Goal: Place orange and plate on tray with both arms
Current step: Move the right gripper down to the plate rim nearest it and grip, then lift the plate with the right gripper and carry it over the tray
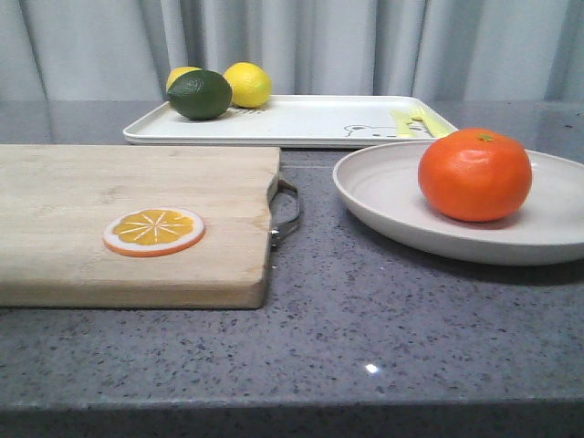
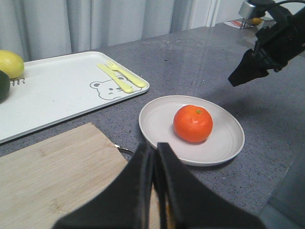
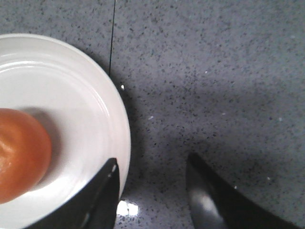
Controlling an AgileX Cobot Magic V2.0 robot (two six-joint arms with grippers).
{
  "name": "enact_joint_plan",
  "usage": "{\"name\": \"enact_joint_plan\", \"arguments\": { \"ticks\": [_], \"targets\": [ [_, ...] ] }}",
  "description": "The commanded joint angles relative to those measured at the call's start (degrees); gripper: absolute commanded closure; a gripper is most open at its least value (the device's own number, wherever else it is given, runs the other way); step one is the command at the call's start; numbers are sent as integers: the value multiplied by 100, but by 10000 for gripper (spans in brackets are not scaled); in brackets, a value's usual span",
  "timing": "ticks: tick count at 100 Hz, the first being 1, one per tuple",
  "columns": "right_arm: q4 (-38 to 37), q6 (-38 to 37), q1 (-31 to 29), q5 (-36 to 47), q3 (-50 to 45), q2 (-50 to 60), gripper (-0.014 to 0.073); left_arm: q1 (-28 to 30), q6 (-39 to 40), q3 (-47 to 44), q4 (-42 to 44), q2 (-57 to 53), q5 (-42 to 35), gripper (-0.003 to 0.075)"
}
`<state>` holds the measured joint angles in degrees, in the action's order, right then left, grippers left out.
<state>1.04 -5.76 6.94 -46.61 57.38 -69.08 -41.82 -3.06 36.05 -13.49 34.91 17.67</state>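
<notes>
The orange (image 1: 474, 173) sits on the off-white plate (image 1: 383, 196) at the right of the table; both also show in the left wrist view, the orange (image 2: 192, 123) on the plate (image 2: 157, 124). The white tray (image 1: 301, 123) with a bear drawing lies behind. My left gripper (image 2: 155, 145) is shut and empty, above the cutting board's edge, short of the plate. My right gripper (image 3: 151, 162) is open beside the plate (image 3: 71, 95): one finger (image 3: 102, 191) overlaps its rim, the other is over bare table. The orange (image 3: 19, 152) lies away from its jaws. Neither gripper shows in the front view.
A wooden cutting board (image 1: 137, 210) with a flat orange slice (image 1: 153, 230) and a metal handle (image 1: 287, 214) fills the left. Two lemons (image 1: 247, 84) and a green avocado (image 1: 199, 94) lie on the tray's left end, yellow cutlery (image 2: 119, 76) on its right. The right arm (image 2: 271, 43) hangs beyond the plate.
</notes>
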Motion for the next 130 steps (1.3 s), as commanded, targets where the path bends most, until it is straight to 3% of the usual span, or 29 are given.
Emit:
{"name": "enact_joint_plan", "arguments": {
  "ticks": [1,87,102,130],
  "targets": [
    [98,31,4,30,320,-163,243,13,-7,163,-36,-7,-448,741],
    [681,326,4,-32,386,-1266,249,13,-7,163,-36,-7,-436,740],
    [681,326,4,-33,386,-1368,321,13,-7,163,-36,-7,-436,741],
    [681,326,4,-51,386,-1372,595,13,-7,163,-36,-7,-436,741]
  ]
}}
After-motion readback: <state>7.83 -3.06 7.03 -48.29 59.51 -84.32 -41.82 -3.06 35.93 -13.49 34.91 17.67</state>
